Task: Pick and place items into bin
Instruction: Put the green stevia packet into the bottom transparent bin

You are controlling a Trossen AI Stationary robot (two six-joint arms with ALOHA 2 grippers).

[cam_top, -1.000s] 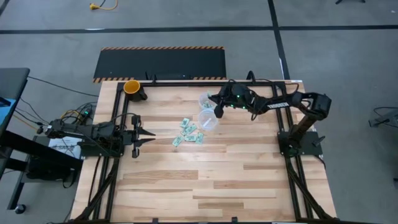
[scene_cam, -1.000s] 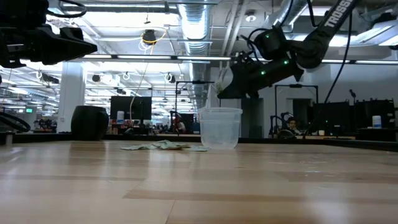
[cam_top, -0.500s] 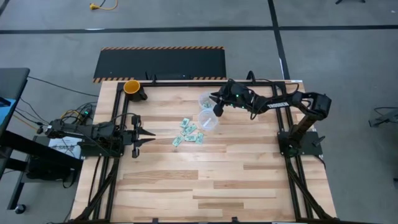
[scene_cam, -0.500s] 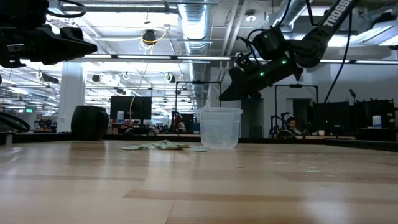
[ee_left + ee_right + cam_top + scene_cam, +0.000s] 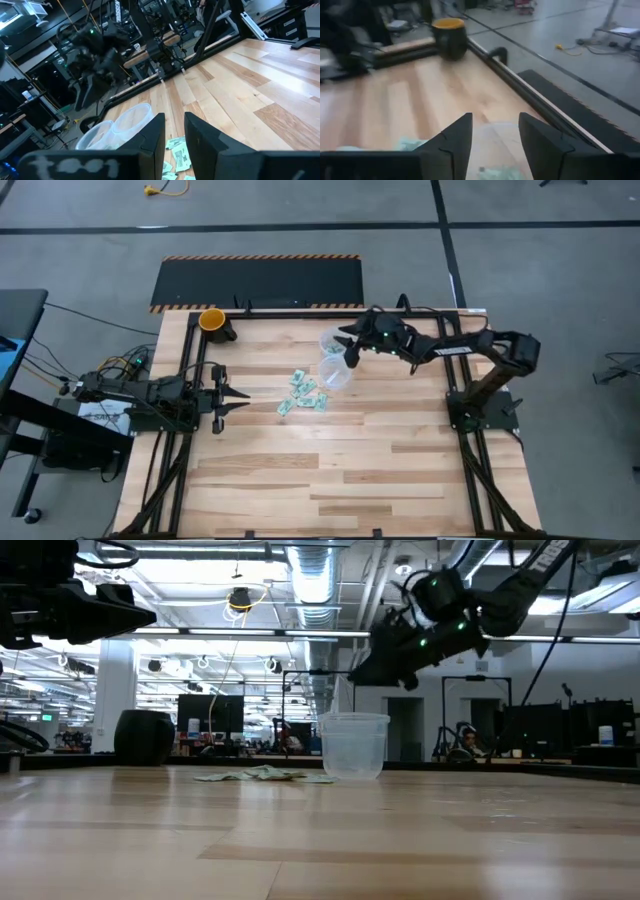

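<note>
- Left gripper [image 5: 236, 394] sits parked well to the left of the packet pile, up off the wood. You can see its two dark fingers [image 5: 150, 145] standing a little apart with nothing between them.
- Round black mug with a yellow inside [image 5: 212, 320] is at the far corner, well clear of the pile and up-left of it. It's not part of the job, so ignore it.
- Small flat green-and-white packets [image 5: 304, 393] lie in a loose overlapping heap on the pale wooden plank table [image 5: 330, 470], just left of the cups. My guess is they're featherweight, thin, crinkly and a bit slick. They'll likely slide rather than lift if you press flat, so pinch an edge or a raised corner of a packet on top.
- Two clear plastic cups [image 5: 334, 374], thin-walled and ribbed near the rim, stand side by side right next to the pile. They're probably light enough to tip if you bump them.
- Right gripper [image 5: 352, 350] hangs in the air above the cups, just right of the pile. Its jaws are parted and empty.
</note>
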